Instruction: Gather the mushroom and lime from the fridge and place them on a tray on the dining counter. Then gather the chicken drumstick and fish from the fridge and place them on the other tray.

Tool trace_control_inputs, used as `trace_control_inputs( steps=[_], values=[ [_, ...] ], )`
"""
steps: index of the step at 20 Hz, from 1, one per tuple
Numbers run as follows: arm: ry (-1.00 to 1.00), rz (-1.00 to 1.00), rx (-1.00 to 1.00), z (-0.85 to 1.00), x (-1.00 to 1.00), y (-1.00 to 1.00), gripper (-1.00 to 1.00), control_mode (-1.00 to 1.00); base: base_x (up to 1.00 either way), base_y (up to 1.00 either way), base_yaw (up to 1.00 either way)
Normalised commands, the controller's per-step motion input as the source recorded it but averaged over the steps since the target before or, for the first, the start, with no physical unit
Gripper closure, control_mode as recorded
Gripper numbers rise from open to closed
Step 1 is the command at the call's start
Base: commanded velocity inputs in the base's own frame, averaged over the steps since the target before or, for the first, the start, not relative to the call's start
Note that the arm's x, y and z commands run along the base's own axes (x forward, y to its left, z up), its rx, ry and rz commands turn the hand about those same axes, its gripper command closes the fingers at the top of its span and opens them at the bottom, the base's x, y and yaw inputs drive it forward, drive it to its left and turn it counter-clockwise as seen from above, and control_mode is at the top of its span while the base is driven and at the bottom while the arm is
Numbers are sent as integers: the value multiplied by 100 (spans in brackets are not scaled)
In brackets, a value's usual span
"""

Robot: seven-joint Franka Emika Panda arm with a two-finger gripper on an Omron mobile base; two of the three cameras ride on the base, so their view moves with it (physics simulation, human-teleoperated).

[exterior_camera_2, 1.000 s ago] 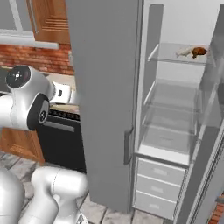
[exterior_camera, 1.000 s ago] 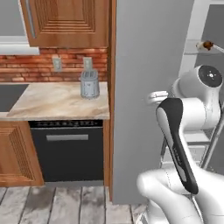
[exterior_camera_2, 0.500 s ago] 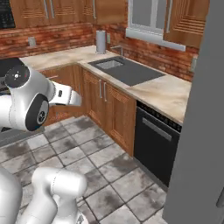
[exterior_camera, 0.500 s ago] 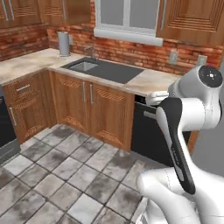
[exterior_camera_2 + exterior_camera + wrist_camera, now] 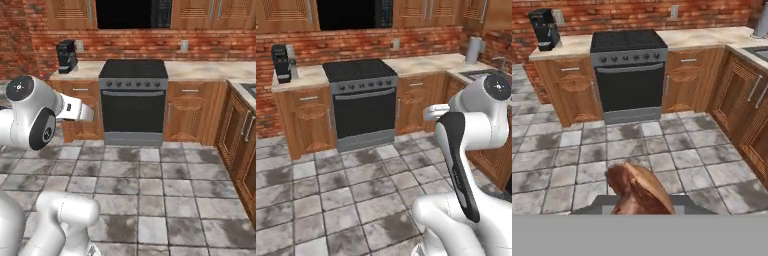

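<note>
the robot is carrying the chicken drumstick (image 5: pixel 639 192) in its nearly closed jaws, facing the stove (image 5: pixel 630 75) w/ no tray or dining counter around, so i think it's mid-trip & the drop-off plus other food are prob still left.

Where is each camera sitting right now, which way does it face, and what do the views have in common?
Left base view: behind the arm's left, facing the stove; white arm at right.
Right base view: behind the arm's right, facing the same stove; arm at left.
Hand view: on the hand, looking over the chicken drumstick the gripper holds, toward the stove.
All share the stove and coffee machine.
</note>
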Motion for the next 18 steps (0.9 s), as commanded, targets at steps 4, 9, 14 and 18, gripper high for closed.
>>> trace_control_inputs(
  steps=[4,9,14,18],
  values=[
    [0,0,0,0,0,0,100,100,-33,26,99],
    [0,0,0,0,0,0,100,100,-23,29,96],
    [0,0,0,0,0,0,100,100,-7,26,93],
    [0,0,0,0,0,0,100,100,6,13,85]
  ],
)
